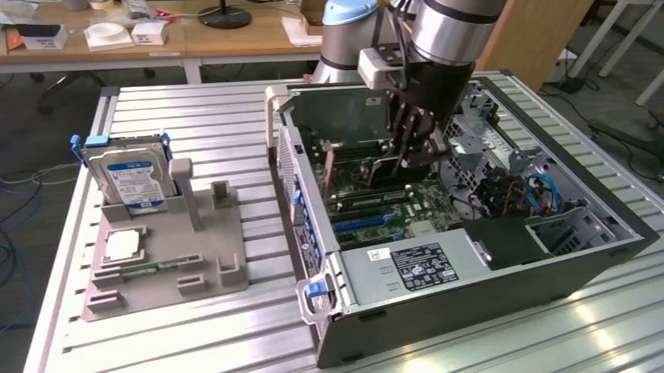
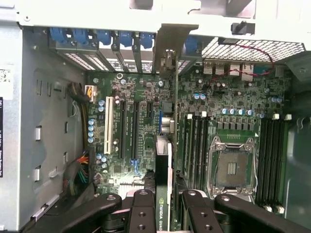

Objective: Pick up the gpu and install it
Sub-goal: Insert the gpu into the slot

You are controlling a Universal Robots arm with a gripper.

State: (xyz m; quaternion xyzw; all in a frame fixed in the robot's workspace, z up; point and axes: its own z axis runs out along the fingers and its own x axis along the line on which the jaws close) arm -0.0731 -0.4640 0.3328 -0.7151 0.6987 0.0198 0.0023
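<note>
The gpu (image 2: 164, 160) stands on edge inside the open computer case (image 1: 467, 287), with my gripper (image 2: 164, 209) shut on it. Black fingers (image 2: 143, 208) press on both faces of the card, and a label on its edge reads NVIDIA. Its silver end bracket (image 2: 167, 48) reaches the row of rear expansion openings. The card lies in line with the long expansion slots (image 2: 121, 126) of the green motherboard (image 2: 194, 97); whether it sits in a slot I cannot tell. In the exterior view my gripper (image 1: 415, 151) reaches down into the case with the gpu (image 1: 382, 169) below it.
A grey fixture (image 1: 166, 264) on the exterior view's left holds the silver hard drive (image 1: 130, 179), a processor chip (image 1: 123, 245) and a narrow memory strip (image 1: 145, 270). Inside the case are the power supply (image 1: 415, 264), the CPU socket (image 2: 232, 167), memory slots and cable bundles (image 2: 77, 174).
</note>
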